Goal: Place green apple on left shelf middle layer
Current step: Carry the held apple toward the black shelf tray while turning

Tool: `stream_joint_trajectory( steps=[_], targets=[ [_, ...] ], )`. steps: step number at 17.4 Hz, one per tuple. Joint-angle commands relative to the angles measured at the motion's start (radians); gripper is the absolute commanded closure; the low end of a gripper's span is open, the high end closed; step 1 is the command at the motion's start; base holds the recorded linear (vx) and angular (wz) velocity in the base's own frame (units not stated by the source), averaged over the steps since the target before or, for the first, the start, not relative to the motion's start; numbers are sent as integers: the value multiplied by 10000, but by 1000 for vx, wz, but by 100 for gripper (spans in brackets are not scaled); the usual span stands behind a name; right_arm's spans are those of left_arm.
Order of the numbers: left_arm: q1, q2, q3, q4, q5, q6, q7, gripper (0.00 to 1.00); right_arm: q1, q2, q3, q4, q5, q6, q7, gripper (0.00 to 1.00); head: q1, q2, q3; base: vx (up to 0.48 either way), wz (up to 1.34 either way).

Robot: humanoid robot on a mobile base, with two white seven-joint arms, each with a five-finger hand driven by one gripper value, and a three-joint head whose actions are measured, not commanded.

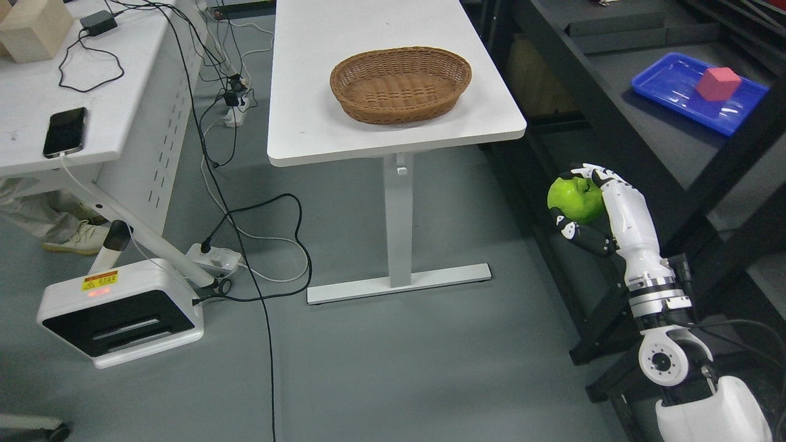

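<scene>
Right hand [589, 205] gripping green apple [574, 199], held in the air beside the dark shelf [614, 80]; pickup done, placing on a shelf layer left.

White shell on the right hand [605, 205], glossy and smooth along its back, with black finger segments and joints showing between white knuckle caps and white tips. Below the hand comes a wrist [657, 294] of stacked silver and black rings, a black block on its outer side, then a round white joint housing [666, 359] with a dark circular centre. Thin black cables trail off beside that housing, and a broad white forearm cover [718, 414] fills the corner beneath.
</scene>
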Motion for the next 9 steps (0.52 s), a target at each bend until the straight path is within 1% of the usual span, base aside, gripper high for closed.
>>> stream_joint_trajectory(
  steps=[1,3,5,9],
  targets=[
    [-5,175,0,10,0,8,3,0,36,173,-61,-127,-12,28,-12,100,0,0,0,-304,-363],
    [-5,175,0,10,0,8,3,0,82,173,-61,-112,-12,28,-12,100,0,0,0,-260,-462],
    [-5,175,0,-5,0,8,3,0,128,142,-76,-112,-12,28,-28,100,0,0,0,-187,-732],
    [-5,175,0,10,0,8,3,0,113,50,-107,-112,-12,44,-28,100,0,0,0,-123,-830]
  ],
)
